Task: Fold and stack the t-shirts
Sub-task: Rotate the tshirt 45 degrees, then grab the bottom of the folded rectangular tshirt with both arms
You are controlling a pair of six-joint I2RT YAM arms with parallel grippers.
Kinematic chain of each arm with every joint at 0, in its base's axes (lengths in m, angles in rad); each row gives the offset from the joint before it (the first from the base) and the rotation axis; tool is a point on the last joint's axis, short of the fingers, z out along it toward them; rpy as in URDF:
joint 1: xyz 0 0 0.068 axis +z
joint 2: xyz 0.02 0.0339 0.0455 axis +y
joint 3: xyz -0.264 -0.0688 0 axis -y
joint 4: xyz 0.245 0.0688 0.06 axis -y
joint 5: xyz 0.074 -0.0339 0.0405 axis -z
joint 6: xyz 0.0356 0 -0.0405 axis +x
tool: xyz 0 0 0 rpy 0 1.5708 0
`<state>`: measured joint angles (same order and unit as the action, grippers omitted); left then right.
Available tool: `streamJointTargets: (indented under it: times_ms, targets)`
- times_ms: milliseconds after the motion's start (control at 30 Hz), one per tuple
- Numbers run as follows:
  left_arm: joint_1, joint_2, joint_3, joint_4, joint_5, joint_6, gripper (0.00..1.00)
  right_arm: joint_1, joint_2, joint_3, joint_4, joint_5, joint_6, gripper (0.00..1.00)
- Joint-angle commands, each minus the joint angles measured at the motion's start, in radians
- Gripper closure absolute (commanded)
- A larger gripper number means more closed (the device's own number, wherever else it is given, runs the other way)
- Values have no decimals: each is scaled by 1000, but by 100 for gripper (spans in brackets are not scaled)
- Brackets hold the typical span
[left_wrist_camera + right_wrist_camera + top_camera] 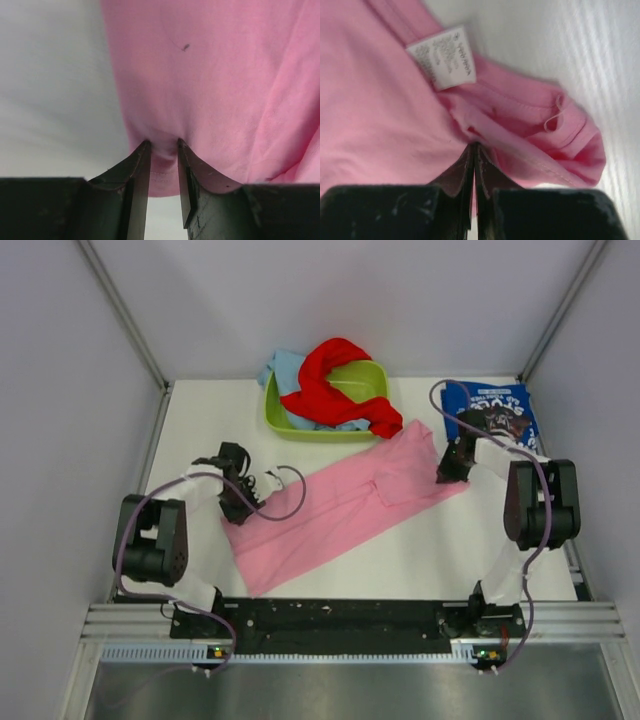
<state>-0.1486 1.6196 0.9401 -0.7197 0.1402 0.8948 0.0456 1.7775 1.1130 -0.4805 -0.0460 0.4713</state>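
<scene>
Two hands are set at opposite ends of one garment. The left hand (246, 498) is part open around the hem of the plain pink soft-cloth t-shirt (340, 505), with cloth seen between its fingers in the left wrist view. The right hand (447, 465) is pressed shut, and a thin fold near the neckline, just below the white care label (442, 57), appears to be caught in it. Outward from the hands, the shirt is laid slantwise across the white bench (420, 550). Its long axis runs from near left toward far right, so each end is nearest its own arm. The coming fold is judged to turn on that diagonal. The folded blue printed t-shirt (490, 420) is found by the far right corner, just beyond the right hand. The red t-shirt (335, 390) and light blue t-shirt (281, 368) are heaped in the lime green plastic tub (310, 430) at the far edge.
</scene>
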Motion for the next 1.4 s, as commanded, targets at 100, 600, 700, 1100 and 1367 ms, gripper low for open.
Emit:
streamJointTargets:
  times_ms: [100, 600, 700, 1100, 1367]
  targets:
    - [-17, -180, -214, -203, 82, 91, 67, -93, 144, 189, -4, 67, -16, 100]
    - [32, -342, 51, -330, 162, -159, 42, 425, -585, -178, 555, -208, -465, 48]
    - [75, -322, 39, -340, 194, -244, 43, 696, -694, -379, 744, -380, -736, 43]
    - [121, -233, -76, -213, 188, -297, 40, 1381, -227, -266, 729, -322, -1151, 46]
    - [119, -141, -112, -201, 197, -270, 41, 1433, -15, -142, 665, -259, -1174, 46]
